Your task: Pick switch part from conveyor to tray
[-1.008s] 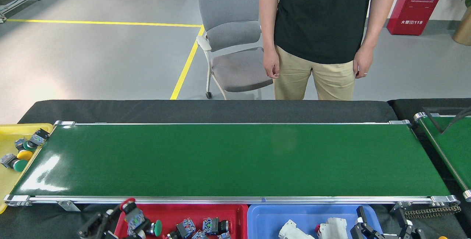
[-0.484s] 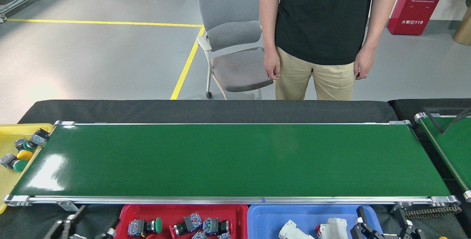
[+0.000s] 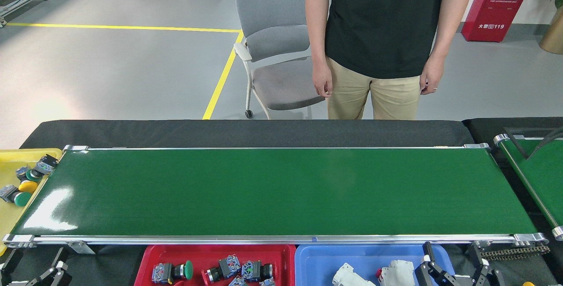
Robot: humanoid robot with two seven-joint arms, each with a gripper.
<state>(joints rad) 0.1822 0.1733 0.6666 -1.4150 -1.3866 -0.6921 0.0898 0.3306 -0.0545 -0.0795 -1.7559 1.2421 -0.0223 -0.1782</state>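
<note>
Both my grippers sit at the near edge: left gripper [image 3: 49,273] released, empty; right gripper [image 3: 453,270] splayed beside the blue tray [image 3: 316,259]. Switch parts [image 3: 220,270] lie in the red tray [image 3: 286,262] (conveyor [image 3: 272,189] bare).

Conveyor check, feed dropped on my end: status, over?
Conveyor bare, no switch part on it. Left gripper low by yellow tray, right gripper over blue tray; neither holding anything visible. Nothing blocking.

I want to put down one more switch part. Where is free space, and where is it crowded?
The whole green conveyor between its silver rails is bare. The red tray and blue tray hold parts along the bottom edge; the yellow tray holds several.
</note>
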